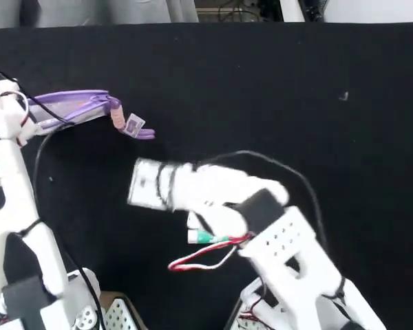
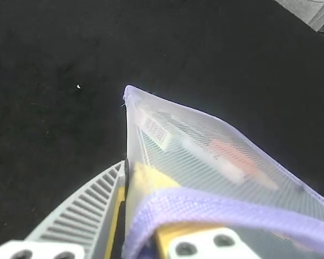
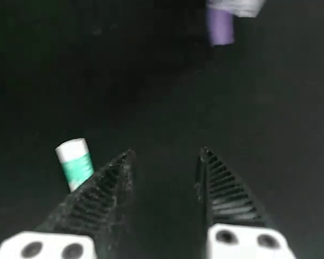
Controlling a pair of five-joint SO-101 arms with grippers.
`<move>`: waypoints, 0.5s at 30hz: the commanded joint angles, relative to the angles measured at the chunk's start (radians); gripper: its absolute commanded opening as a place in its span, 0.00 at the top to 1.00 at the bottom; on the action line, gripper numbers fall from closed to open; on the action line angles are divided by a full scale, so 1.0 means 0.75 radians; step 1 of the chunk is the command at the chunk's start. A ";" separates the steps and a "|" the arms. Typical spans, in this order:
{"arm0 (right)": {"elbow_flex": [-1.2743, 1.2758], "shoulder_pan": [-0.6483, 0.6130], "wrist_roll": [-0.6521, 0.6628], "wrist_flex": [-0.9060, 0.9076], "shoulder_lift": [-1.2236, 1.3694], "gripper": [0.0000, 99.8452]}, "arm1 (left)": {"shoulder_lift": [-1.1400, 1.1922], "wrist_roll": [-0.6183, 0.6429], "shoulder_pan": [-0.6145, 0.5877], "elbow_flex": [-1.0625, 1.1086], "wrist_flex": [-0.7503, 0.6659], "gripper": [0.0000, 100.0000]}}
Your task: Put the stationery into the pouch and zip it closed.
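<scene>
Left pincer (image 2: 127, 164) clamped on the mesh pouch (image 2: 205, 151) at the left edge of the counter (image 1: 296, 82), some pieces showing inside, right pincer (image 3: 164, 156) spread apart beside the green-and-white stick (image 3: 74, 164) that I reckon must go in before zipping.

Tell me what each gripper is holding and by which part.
The left gripper clamps the pouch at its purple-trimmed edge; the right gripper holds nothing.

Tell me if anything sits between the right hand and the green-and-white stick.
Nothing visible does. The green-and-white stick lies on the black table close beside the open right hand, just outside one of its fingers.
</scene>
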 commanded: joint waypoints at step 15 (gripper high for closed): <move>0.515 -0.131 0.333 -0.276 0.165 0.82 | 0.164 -0.012 -0.126 -0.204 0.010 0.97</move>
